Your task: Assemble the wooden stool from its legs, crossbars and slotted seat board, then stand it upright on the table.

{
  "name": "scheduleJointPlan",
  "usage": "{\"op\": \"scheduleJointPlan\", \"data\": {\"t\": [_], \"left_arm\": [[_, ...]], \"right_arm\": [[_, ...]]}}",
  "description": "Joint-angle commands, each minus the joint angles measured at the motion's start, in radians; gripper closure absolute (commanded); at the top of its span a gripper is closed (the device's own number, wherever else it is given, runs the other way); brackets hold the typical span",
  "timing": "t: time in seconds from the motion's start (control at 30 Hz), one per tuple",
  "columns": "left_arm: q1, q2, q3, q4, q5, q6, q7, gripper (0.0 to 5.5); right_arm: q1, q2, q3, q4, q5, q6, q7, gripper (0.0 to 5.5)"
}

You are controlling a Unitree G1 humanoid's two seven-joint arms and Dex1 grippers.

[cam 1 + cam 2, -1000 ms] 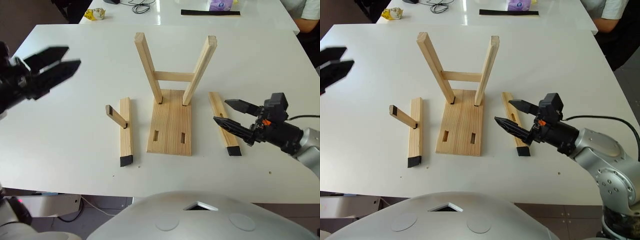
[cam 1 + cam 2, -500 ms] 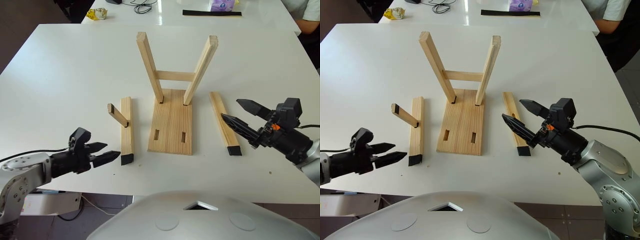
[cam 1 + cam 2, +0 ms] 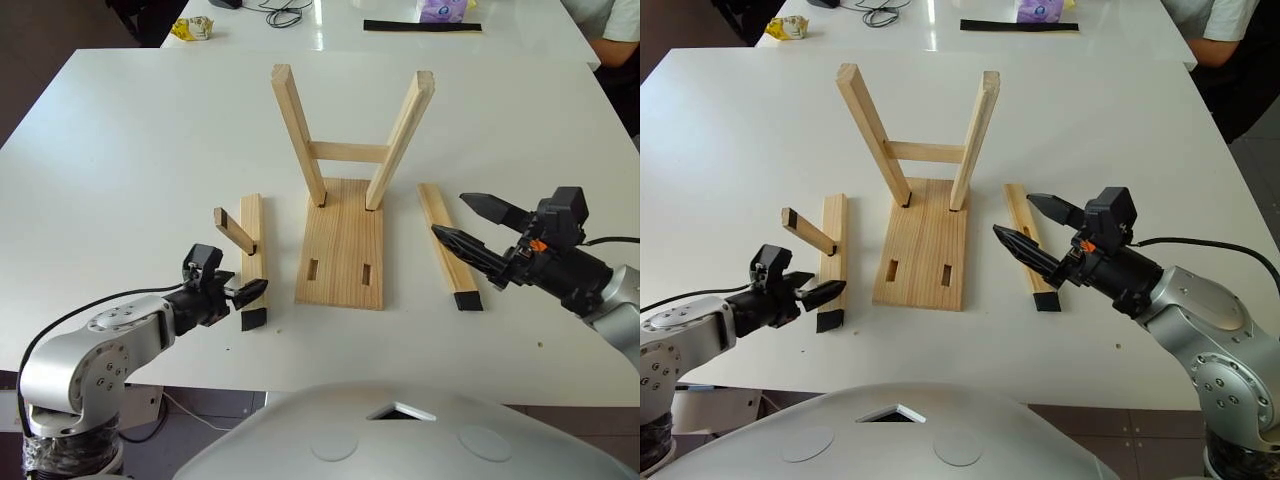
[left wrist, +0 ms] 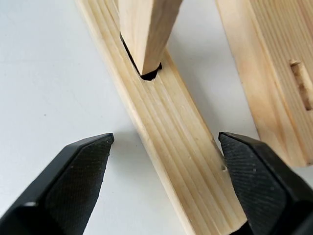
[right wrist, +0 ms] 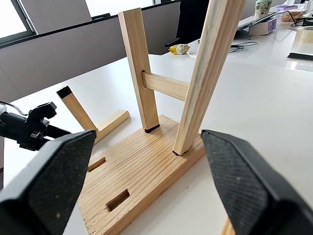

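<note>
The left pincer point(image 3: 248, 291) had dropped and slid in at the near, black-capped end of the loose leg point(image 3: 252, 250) left of the seat board point(image 3: 340, 250), spread wide either side of the pale, straight-grained stick, so a grab looked close. The right pincer point(image 3: 452, 217), gaping too, hung over the square leg point(image 3: 447, 245) right of the board, whose far slots held two upright legs point(image 3: 298, 135) and a crossbar point(image 3: 347, 152).
</note>
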Motion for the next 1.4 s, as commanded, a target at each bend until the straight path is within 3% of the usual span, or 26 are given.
{"op": "scheduleJointPlan", "data": {"t": [0.03,0.47,0.63,1.07,1.4], "left_arm": [[0.066,0.036,-0.086,0.046,0.07,-0.047,-0.012,1.51],[-0.051,0.086,-0.011,0.236,0.138,-0.086,0.0,1.51],[-0.079,0.12,-0.037,0.264,0.167,-0.108,-0.038,1.51],[-0.1,0.082,-0.072,0.332,0.189,-0.167,-0.085,3.41],[-0.19,0.027,-0.02,0.364,0.18,-0.204,-0.067,3.43]], "right_arm": [[-0.021,-0.019,0.018,0.009,-0.013,-0.007,0.007,1.52],[-0.01,-0.014,0.023,0.013,-0.034,-0.028,-0.005,1.52],[-0.014,-0.011,0.029,0.012,-0.04,-0.028,-0.014,1.52],[-0.079,-0.041,0.038,0.057,-0.048,-0.019,0.0,1.52],[-0.099,-0.037,0.044,0.082,-0.063,-0.023,0.014,1.52]]}}
